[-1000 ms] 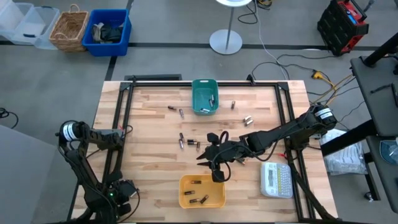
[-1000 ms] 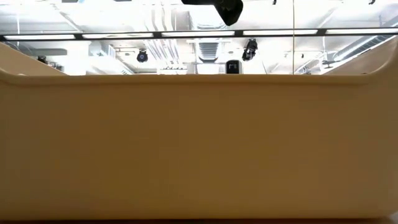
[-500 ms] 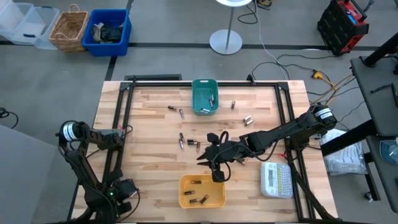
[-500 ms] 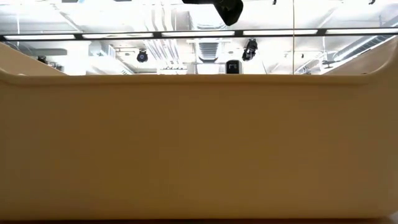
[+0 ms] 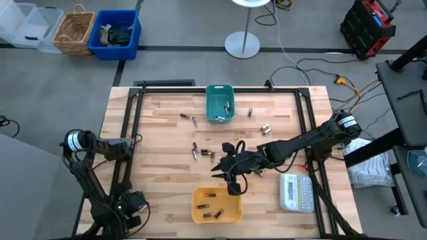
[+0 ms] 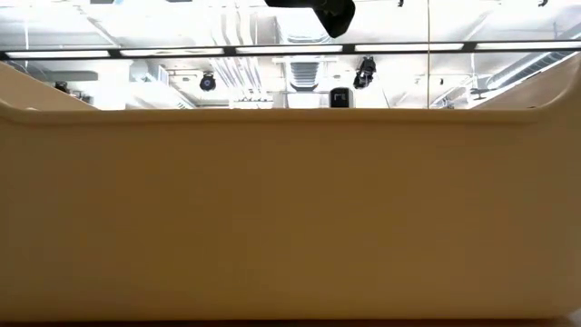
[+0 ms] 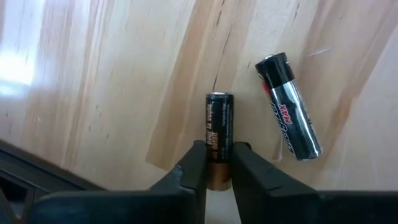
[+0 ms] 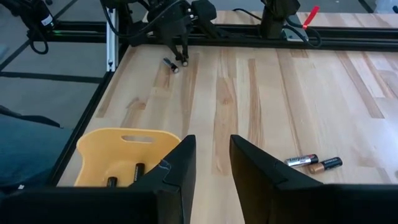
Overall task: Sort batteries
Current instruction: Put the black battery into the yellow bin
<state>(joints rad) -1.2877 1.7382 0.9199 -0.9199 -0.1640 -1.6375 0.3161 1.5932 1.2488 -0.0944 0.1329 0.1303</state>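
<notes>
Lower left of high view, left pincer [image 7: 216,163] clamps brown-banded black cylindrical battery [image 7: 218,134], long axis along fingers; right pincer [image 8: 208,163] open, empty, beside yellow plastic bin [image 8: 130,152].

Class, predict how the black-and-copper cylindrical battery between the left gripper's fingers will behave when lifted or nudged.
Lying sideways on the wooden table, the black-and-copper battery probably rolls if nudged. Its glossy round casing may slip in the left gripper.
</notes>
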